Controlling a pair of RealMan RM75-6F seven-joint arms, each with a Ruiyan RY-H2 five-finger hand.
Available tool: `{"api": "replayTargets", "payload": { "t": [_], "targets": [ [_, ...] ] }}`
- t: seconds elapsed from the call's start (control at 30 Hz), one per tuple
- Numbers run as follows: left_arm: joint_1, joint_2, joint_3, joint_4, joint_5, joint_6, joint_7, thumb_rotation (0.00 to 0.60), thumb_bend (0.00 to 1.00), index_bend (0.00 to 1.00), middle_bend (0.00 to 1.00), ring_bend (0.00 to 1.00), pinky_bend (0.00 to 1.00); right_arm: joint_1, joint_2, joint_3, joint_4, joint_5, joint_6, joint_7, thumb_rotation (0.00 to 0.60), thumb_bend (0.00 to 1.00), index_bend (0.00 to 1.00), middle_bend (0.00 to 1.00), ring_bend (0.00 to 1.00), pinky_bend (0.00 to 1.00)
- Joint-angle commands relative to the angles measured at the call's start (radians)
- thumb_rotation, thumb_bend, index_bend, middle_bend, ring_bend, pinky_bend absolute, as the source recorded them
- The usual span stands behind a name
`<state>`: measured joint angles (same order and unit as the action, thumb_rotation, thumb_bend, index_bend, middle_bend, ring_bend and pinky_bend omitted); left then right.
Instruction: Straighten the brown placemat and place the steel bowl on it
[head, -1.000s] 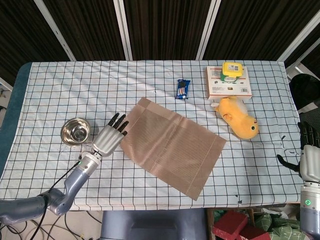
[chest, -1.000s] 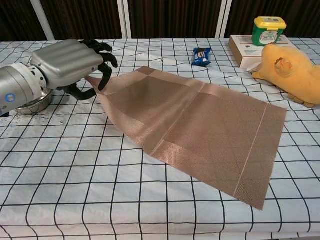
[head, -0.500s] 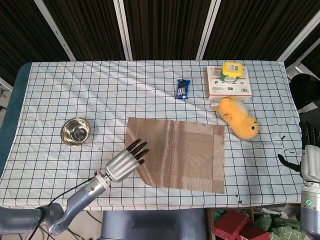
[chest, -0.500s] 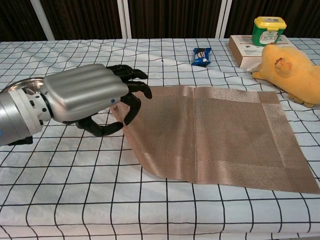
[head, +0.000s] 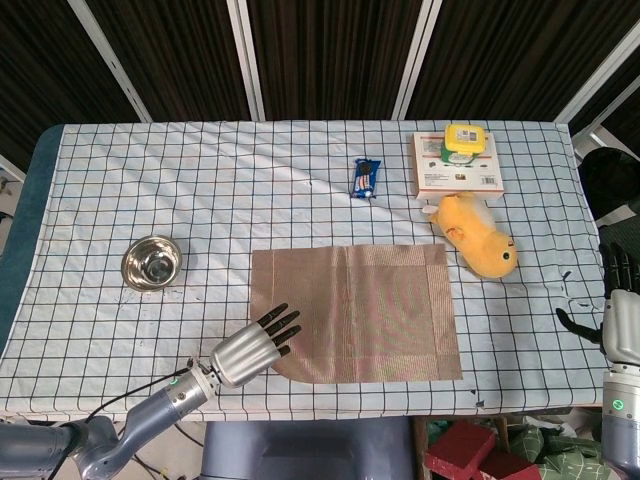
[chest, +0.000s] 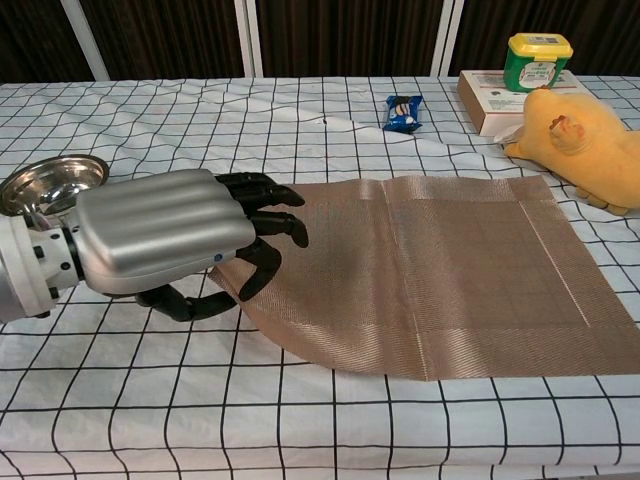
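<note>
fingers (chest: 262, 200) on brown placemat (chest: 450, 270)

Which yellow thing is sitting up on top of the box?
The small yellow-lidded jar stands on the flat box at the table's far edge. The other yellow thing, the plush toy, lies on the tablecloth just in front of that box.

The left hand (chest: 170, 245) hides the brown placemat's (chest: 450, 270) near corner.
</note>
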<state>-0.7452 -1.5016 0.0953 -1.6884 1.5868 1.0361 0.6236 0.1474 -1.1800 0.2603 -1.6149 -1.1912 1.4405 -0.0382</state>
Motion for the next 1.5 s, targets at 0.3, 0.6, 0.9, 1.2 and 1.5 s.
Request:
{"api": "replayTargets", "payload": {
  "t": [0.3,0.6,0.9,1.2,1.5],
  "targets": [
    [0.019,0.029,0.020,-0.002,0.026,-0.014,-0.014,0.600,0.44,0.59,0.18,0.04,0.09,0.001,-0.001,-0.002,-0.001,0.001,-0.003,-0.004,0.600,0.12,0.00,0.00,0.00,0.16],
    [0.040,0.044,0.032,0.005,0.041,-0.019,-0.024,0.600,0.44,0.58,0.17,0.04,0.09,0.001,0.002,0.001,-0.003,0.004,-0.004,0.000,0.600,0.12,0.00,0.00,0.00,0.16],
    [0.057,0.052,0.036,-0.004,0.054,-0.017,-0.022,0.600,0.44,0.56,0.16,0.04,0.09,0.000,0.001,-0.003,-0.006,-0.001,-0.001,-0.004,0.600,0.12,0.00,0.00,0.00,0.16],
    [0.069,0.051,0.034,-0.011,0.062,-0.025,-0.018,0.600,0.35,0.50,0.13,0.04,0.09,-0.001,0.001,-0.003,-0.007,-0.001,0.000,-0.003,0.600,0.12,0.00,0.00,0.00,0.16],
    [0.071,0.078,0.032,-0.035,0.049,-0.051,-0.013,0.600,0.00,0.20,0.06,0.03,0.06,-0.001,0.000,-0.002,-0.007,-0.001,0.001,-0.002,0.600,0.12,0.00,0.00,0.00,0.16]
  ]
}}
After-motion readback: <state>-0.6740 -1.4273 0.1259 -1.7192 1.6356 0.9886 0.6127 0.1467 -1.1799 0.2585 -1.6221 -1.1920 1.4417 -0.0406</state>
